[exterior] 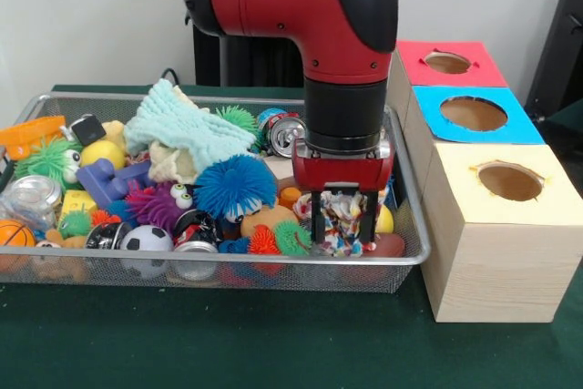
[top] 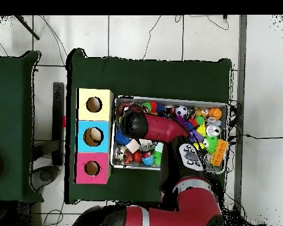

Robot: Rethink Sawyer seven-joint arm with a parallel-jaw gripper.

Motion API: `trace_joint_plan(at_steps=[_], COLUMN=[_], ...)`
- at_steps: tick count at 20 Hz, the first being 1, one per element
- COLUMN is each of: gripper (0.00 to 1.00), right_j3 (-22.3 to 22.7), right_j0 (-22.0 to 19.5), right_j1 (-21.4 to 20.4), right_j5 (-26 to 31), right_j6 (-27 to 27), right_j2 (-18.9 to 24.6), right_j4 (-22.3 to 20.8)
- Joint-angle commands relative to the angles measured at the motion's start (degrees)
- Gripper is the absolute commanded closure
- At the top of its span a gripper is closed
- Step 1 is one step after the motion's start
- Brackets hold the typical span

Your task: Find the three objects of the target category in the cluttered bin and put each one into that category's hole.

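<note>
My gripper (exterior: 342, 225) reaches down into the right end of the wire mesh bin (exterior: 228, 263). It is open, with one black finger on each side of a multicoloured knotted toy (exterior: 344, 209) that fills the gap between them. The toy still rests among the other items. Beside the bin stand three wooden boxes with holes: a yellow-topped box (exterior: 510, 181) nearest, a blue-topped box (exterior: 474, 114) in the middle and a red-topped box (exterior: 447, 63) farthest. In the overhead view the red arm (top: 161, 129) covers the gripper, and the same boxes (top: 94, 105) line the bin's left side.
The bin is packed: a blue spiky ball (exterior: 235, 186), a mint cloth (exterior: 187, 125), a drink can (exterior: 287, 134), a small soccer ball (exterior: 146, 240), a purple spiky toy with eyes (exterior: 155, 205) and a mini basketball (exterior: 14, 234). Green cloth (exterior: 228, 343) covers the table.
</note>
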Motion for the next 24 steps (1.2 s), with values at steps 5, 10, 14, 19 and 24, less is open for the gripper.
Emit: trace_joint_plan(at_steps=[5, 10, 14, 19, 24], gripper=[0.00, 0.00, 0.00, 0.00, 0.00], right_j3=[-5.07, -5.30, -6.03, -8.47, -9.21], right_j0=[-3.09, -2.54, -2.31, -2.25, -2.37], right_j1=[-0.78, -4.97, -5.49, 0.77, 4.10], right_j5=[1.19, 6.84, 10.30, 6.76, 4.06], right_j6=[2.64, 2.07, 1.82, 1.58, 1.77], right_j2=[6.70, 5.77, 5.09, 5.25, 5.36], right_j4=[-2.16, -1.29, -0.88, -2.39, -3.51])
